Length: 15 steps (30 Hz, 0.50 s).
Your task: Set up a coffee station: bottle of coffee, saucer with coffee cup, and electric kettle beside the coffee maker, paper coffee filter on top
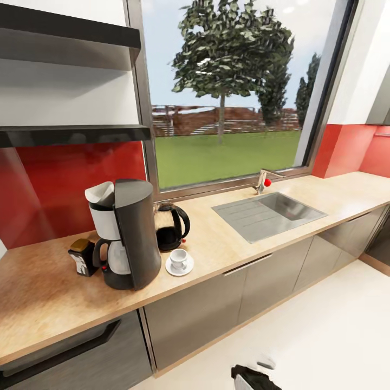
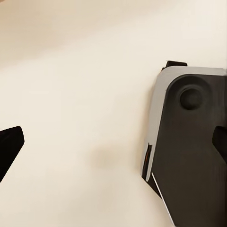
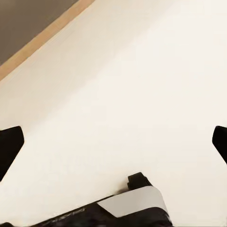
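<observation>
Already the coffee maker on the countertop carries the paper coffee filter, with the bottle of coffee beside it, the electric kettle behind, and the coffee cup on its saucer. Both grippers — left gripper, right gripper — hang empty over the floor, fingers spread wide. The likeliest risk, I judge, is a stray arm swing toppling the loosely perched filter.
</observation>
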Motion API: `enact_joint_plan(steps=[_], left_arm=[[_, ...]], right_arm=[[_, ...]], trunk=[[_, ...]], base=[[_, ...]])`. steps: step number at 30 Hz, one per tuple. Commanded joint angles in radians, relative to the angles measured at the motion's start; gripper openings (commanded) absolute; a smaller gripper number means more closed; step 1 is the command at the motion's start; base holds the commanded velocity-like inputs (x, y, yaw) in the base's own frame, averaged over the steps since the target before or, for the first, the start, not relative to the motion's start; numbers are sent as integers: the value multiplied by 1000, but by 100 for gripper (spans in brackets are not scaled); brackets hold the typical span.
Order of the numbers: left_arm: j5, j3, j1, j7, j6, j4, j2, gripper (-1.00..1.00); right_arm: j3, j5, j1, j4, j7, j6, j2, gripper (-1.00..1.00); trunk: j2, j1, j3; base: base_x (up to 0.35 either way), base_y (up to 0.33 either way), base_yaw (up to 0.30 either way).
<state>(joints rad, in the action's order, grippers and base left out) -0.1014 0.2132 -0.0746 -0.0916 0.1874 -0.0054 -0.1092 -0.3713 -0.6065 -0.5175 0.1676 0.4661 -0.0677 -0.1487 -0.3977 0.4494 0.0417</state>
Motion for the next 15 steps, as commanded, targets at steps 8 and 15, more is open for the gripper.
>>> enact_joint_plan(steps=[8,15], left_arm=[[-35,-7,-3,-2,5,1,32,100],[-53,-8,-2,-1,5,1,46,100]], right_arm=[[-15,8,25,-130,-170,25,0,100],[-49,106,137,-136,-261,22,5,100]], trunk=[[-2,1,2],[-2,1,2]], base=[[0,0,0],[0,0,0]])
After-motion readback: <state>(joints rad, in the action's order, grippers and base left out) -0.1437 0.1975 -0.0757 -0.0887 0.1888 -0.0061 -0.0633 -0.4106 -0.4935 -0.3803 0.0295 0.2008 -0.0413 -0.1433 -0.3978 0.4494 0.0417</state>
